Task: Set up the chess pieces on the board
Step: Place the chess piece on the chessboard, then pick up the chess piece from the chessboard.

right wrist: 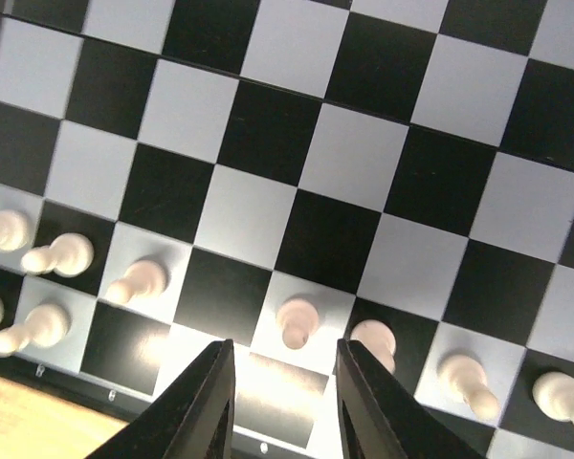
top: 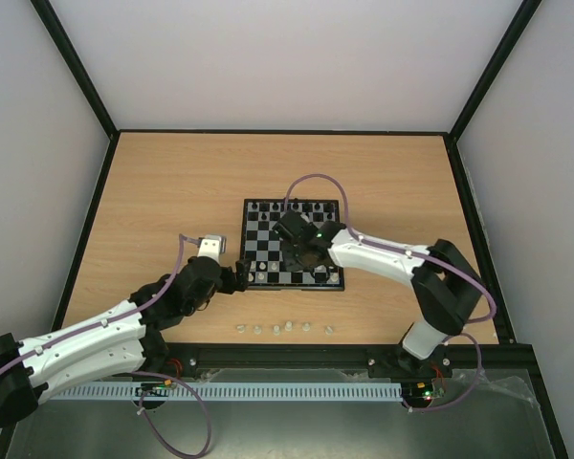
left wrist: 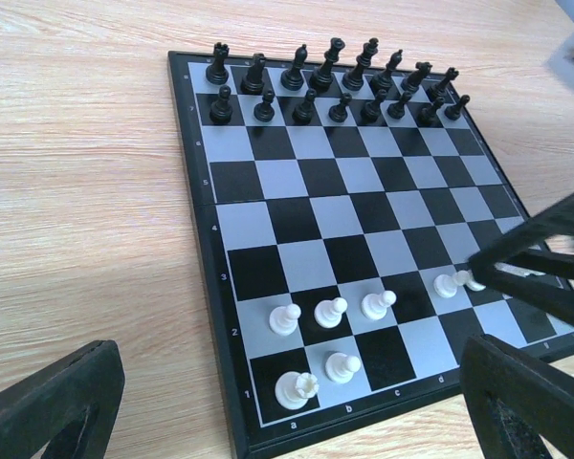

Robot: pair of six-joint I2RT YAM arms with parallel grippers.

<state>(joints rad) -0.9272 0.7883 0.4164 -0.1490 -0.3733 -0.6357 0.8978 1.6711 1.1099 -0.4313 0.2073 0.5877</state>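
Overhead wide view, wrist views sharing board point(top: 265, 251) close-up

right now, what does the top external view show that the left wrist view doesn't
Only top external: the left arm and right arm in full, and a row of loose whitish pieces on the table between the board and the arm bases.
Only left wrist: the printed coordinates along the border, and the individual white pieces standing on ranks one and two.
Both: the board, the black pieces lined along its far side, and the wooden table.
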